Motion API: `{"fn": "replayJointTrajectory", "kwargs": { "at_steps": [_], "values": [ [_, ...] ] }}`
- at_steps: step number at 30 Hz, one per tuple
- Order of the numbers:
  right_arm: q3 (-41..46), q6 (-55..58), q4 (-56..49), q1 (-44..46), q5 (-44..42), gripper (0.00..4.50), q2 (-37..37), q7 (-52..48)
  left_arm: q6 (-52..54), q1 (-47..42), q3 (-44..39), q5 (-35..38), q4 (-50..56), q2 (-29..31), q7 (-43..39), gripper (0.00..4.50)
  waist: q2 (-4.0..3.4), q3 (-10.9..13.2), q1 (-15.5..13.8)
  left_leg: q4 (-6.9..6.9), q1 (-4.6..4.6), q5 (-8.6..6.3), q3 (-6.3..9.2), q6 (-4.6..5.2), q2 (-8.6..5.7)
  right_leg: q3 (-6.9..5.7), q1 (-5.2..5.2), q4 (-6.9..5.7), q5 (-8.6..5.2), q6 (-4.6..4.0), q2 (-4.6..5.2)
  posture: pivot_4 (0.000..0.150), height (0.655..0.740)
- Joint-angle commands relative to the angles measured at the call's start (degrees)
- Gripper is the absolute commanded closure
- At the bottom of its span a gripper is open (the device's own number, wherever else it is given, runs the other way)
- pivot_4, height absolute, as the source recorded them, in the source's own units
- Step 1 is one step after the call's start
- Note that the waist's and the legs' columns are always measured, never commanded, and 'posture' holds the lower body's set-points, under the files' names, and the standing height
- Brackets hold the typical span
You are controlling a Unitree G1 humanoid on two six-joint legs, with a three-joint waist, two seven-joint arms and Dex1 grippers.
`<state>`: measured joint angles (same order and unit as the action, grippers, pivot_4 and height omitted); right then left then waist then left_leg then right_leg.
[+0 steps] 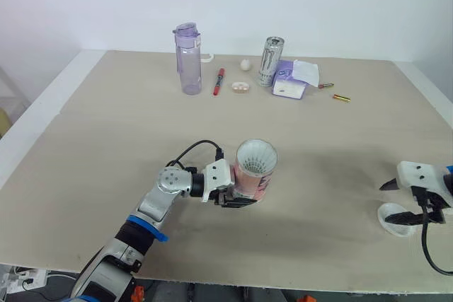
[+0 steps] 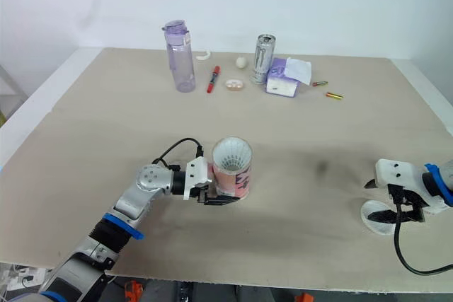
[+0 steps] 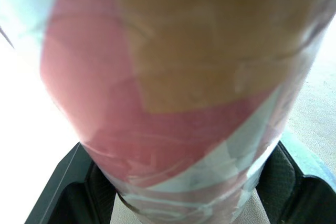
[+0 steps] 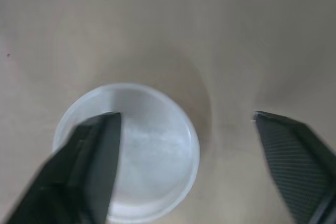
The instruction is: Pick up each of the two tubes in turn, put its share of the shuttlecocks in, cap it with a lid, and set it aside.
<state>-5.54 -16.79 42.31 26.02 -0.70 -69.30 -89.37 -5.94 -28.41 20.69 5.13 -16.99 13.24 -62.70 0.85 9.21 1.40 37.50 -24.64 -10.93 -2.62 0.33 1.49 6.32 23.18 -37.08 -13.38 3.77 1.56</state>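
Item one: tube, pink and white, near the front middle of the table, mouth turned up and slightly toward the head camera. Contents: a white shuttlecock, feathered skirt showing in the open mouth. Not yet capped. Holder: left gripper, both black fingers clamped on the tube's lower wall from the robot's left side. The low grip probably steadies the tube and leaves the mouth free for the cap. Whether the base rests on the table or sits just above it cannot be told. Item two: lid, round, pale and translucent, lying flat on the table well to the right of the tube, near the front edge. Attendant: right gripper, fingers spread wide, one finger over the lid and the other over bare table beside it, nothing held. The stance reads as an approach to picking the lid up. Step in hand, by judgement: fetching the cap for the filled tube. Sundries along the far edge, well apart from the work: clear water bottle, drink can, red pen, purple-and-white pack.
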Motion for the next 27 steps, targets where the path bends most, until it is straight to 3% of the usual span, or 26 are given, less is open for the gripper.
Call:
{"fn": "replayJointTrajectory", "kwargs": {
  "at_steps": [1, 2, 3, 4, 5, 6, 7, 18, 27],
  "values": [
    [-0.4, -1.9, 1.5, 2.0, 0.6, 2.28, 0.1, -2.5, 0.8, 0.5, 0.9, -0.9, 0.4, 0.2, 0.5, 1.49, 0.00, 0.0, 0.0, 0.00, 0.00, 0.00, 0.00, 0.00, 0.00, 0.00, 0.00, 0.00, 0.00, 0.00, 0.00, 0.150, 0.7400],
    [-0.7, -2.5, 1.9, 2.3, 0.7, 2.83, 0.1, -2.5, 0.9, 0.5, 0.8, -0.9, 0.4, 0.3, 0.6, 1.49, 0.00, 0.0, 0.0, 0.00, 0.01, 0.00, -0.02, 0.00, 0.00, 0.01, 0.00, 0.00, 0.00, -0.01, 0.01, 0.150, 0.7400],
    [-0.9, -3.0, 2.3, 2.5, 0.9, 2.83, 0.2, -2.6, 1.0, 0.6, 0.9, -0.9, 0.5, 0.3, 0.7, 1.49, 0.00, 0.0, 0.0, 0.00, 0.01, 0.00, -0.03, 0.00, 0.00, 0.01, 0.00, 0.00, 0.01, -0.01, 0.01, 0.150, 0.7400],
    [-1.0, -3.3, 2.5, 2.7, 0.8, 3.32, 0.3, -2.7, 1.0, 0.6, 0.8, -1.0, 0.4, 0.3, 0.7, 1.49, 0.00, 0.0, 0.0, 0.00, 0.01, 0.00, -0.04, 0.00, 0.00, 0.02, 0.00, 0.00, 0.01, -0.01, 0.01, 0.150, 0.7400],
    [-1.0, -3.6, 2.6, 2.8, 0.7, 3.32, 0.4, -2.9, 1.0, 0.6, 0.8, -1.0, 0.4, 0.4, 0.8, 1.49, 0.00, 0.0, 0.0, 0.00, 0.01, 0.00, -0.04, 0.00, 0.00, 0.02, 0.00, 0.00, 0.01, -0.01, 0.02, 0.150, 0.7400],
    [-1.2, -3.6, 2.5, 2.8, 0.6, 4.18, 0.4, -3.0, 0.9, 0.5, 0.8, -1.0, 0.3, 0.4, 0.9, 1.49, 0.00, 0.0, 0.0, 0.00, 0.02, 0.00, -0.05, 0.00, 0.00, 0.02, 0.00, 0.00, 0.01, -0.02, 0.02, 0.150, 0.7400],
    [-1.2, -3.8, 2.5, 2.8, 0.5, 4.37, 0.4, -3.1, 0.9, 0.5, 0.8, -1.0, 0.2, 0.5, 0.9, 1.49, 0.00, 0.0, 0.0, 0.00, 0.02, 0.00, -0.06, 0.00, 0.00, 0.02, -0.01, 0.00, 0.01, -0.02, 0.03, 0.150, 0.7400],
    [-0.1, -3.1, -3.4, -0.3, -3.8, 4.44, -0.4, -3.1, 0.7, -0.1, 0.9, -1.2, -0.9, 0.6, 1.0, 1.49, 0.01, 0.0, 0.0, 0.00, 0.12, 0.00, -0.17, 0.01, 0.03, 0.03, -0.04, 0.00, 0.02, -0.02, 0.06, 0.150, 0.7400],
    [3.7, 12.5, -27.0, 4.4, -15.4, 4.44, 0.2, -2.8, 0.5, -1.5, 0.5, -1.5, -3.5, 1.1, 1.2, 1.49, -0.03, 0.0, 0.1, 0.00, 0.20, 0.01, -0.23, 0.03, 0.08, 0.06, -0.05, -0.03, 0.05, 0.10, 0.05, 0.150, 0.7400]
  ]
}}
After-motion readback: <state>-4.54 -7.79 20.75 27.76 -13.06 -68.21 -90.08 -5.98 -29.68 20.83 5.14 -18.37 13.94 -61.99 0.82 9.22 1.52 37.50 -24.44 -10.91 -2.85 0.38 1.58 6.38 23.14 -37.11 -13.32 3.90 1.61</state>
